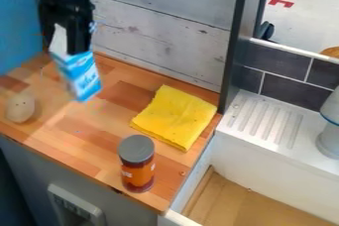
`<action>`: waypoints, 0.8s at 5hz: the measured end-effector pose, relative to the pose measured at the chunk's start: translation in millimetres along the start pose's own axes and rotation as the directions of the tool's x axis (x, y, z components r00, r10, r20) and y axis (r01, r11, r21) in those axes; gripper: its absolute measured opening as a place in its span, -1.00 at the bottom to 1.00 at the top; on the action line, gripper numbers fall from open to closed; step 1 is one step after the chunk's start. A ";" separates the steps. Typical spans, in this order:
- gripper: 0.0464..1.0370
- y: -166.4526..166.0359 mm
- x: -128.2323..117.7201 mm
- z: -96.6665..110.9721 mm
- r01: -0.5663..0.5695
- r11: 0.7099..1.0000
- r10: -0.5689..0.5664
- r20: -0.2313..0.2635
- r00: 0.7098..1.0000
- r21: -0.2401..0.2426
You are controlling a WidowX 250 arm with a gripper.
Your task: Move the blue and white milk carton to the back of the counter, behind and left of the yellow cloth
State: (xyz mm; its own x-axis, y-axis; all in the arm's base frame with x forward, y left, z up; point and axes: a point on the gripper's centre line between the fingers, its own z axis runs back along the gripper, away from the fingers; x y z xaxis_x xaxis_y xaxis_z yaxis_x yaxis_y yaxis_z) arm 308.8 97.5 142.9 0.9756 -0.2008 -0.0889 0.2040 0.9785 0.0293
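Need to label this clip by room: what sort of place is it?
Probably a toy or mock-up kitchen: a wooden counter beside a white sink with a ridged drainboard, and dark tiles behind.

Legible text: none; blue-and-white carton (82, 74): print unreadable; jar label (138, 173): print unreadable

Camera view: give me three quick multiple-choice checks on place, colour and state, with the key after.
1. Where is the jar?
A) In the sink
B) On the wooden counter
C) On the floor

2. What colour is the cloth?
A) Blue
B) Green
C) Yellow

3. What state is the carton in?
A) Tilted, in the gripper
B) Lying on the cloth
C) Upright beside the jar

1: B, it stands near the counter's front edge.
2: C, its whole visible surface is yellow.
3: A, it hangs at a slant below the black gripper.
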 end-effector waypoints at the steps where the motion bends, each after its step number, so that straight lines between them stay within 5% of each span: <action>1: 0.59 10.3 29.4 -3.6 -0.078 0.997 0.079 0.039 0.996 -0.015; 4: 0.59 31.6 86.8 -50.0 -0.211 0.975 0.205 -0.085 0.975 -0.068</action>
State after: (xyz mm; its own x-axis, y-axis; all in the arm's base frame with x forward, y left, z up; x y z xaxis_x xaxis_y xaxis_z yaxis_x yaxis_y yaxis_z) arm 395.9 113.3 86.4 0.9862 0.0089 -0.1653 -0.0124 0.9997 -0.0200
